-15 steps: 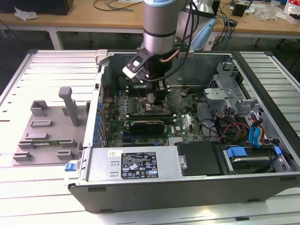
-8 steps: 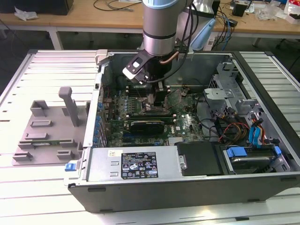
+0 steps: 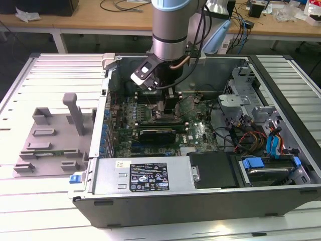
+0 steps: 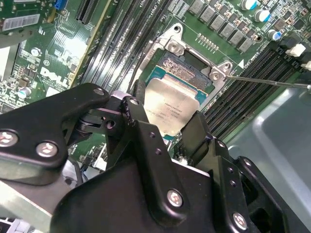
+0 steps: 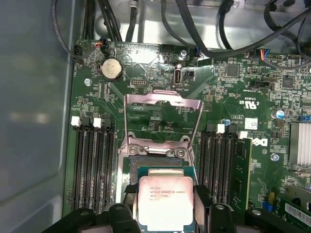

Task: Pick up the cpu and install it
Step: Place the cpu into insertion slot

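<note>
the black two-fingered gripper (image 4: 165, 114) has its jaws pinched narrow on opposite edges of the small flat square silver-topped cpu (image 5: 165, 201), just over the open metal socket frame (image 4: 175, 46) — light, stiff, likely fragile underneath, so edges only.

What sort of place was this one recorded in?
Probably an electronics lab or workshop: an open black-and-grey metal computer case sits on a pale slatted metal table, wooden benches strewn with cables stand behind, and the black gripper holds the silvery square cpu.
</note>
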